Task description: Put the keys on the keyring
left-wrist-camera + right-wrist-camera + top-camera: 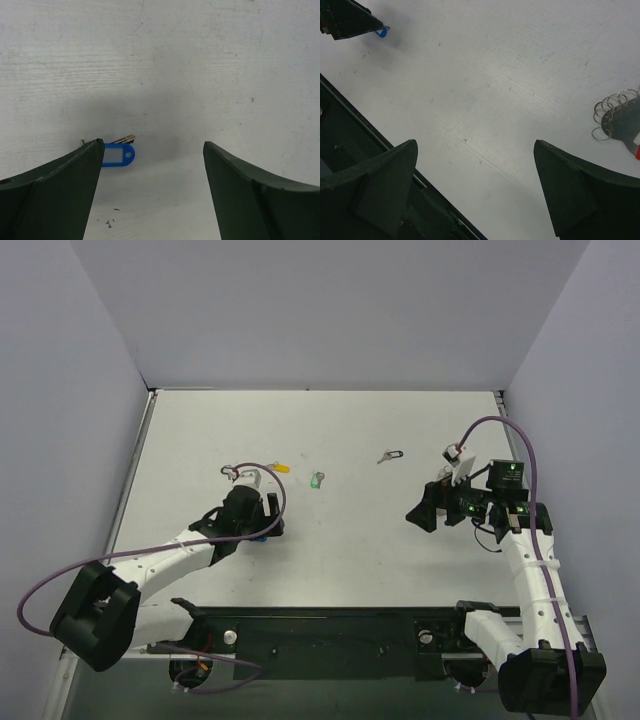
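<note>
White table [340, 560] in front of me, matte and scuffed. Flat on it: blue-tagged key [120, 154] on my left side, yellow-tagged key [280, 467] and green-tagged key [317, 480] near the middle, black-tagged key [391, 455] further right, keyring [617, 120] with coiled wire loops on my right. All apart from each other.

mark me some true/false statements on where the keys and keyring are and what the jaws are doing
1. The blue-tagged key lies on the table beside the left jaws. True.
2. The left jaws are shut on that key. False: they stand wide open and the key lies on the table.
3. In the top view, the green-tagged key lies between the yellow-tagged key and the black-tagged key. True.
4. The right jaws hold the keyring. False: they are open and empty, and the keyring lies on the table off to one side.
</note>
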`<state>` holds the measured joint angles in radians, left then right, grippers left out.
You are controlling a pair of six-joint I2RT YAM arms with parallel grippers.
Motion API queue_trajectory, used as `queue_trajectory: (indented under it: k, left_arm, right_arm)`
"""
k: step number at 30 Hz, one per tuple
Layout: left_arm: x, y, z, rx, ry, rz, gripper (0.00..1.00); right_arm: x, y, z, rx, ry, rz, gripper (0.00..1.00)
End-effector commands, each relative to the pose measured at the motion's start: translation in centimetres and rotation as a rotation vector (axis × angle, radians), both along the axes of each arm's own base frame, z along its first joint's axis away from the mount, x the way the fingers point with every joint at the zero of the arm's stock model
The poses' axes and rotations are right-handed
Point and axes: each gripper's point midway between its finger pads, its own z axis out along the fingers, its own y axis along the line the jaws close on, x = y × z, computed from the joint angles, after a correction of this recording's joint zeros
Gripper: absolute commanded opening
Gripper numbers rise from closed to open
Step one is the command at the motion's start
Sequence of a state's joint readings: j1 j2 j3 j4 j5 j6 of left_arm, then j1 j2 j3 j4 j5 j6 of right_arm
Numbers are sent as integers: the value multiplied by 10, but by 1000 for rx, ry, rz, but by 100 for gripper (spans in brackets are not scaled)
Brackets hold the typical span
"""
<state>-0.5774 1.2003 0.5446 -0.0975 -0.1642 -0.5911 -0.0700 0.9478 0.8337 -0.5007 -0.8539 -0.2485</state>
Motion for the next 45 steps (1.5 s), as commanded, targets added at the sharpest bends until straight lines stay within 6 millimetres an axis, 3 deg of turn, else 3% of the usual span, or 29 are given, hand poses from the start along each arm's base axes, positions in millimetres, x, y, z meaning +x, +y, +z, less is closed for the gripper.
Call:
queue_trajectory:
  k: [1, 9, 14, 20, 27, 36, 43, 45]
  left_arm:
    - [16, 4, 6, 49, -29, 48, 89]
    - [9, 40, 9, 153, -47, 153, 67]
    - [13, 49, -2, 162, -1, 157, 43]
    - [21, 56, -5, 192, 44, 152, 41]
    - [17, 53, -22, 201, 104, 130, 40]
    - [16, 53, -27, 209, 123, 134, 39]
    - [15, 53, -29, 213, 133, 127, 35]
    - [15, 52, -29, 210, 133, 123, 29]
  right_arm:
    - [-1, 5, 0, 8, -14, 39, 95]
    - [-2, 6, -3, 3, -4, 49, 95]
    - [-3, 8, -5, -7, 1, 61, 95]
    - [-4, 8, -5, -13, 0, 67, 95]
    - [-5, 8, -7, -27, 7, 77, 94]
    - [-4, 7, -8, -31, 9, 77, 94]
    - [-5, 8, -9, -31, 12, 78, 95]
    - [-5, 8, -9, -32, 13, 79, 95]
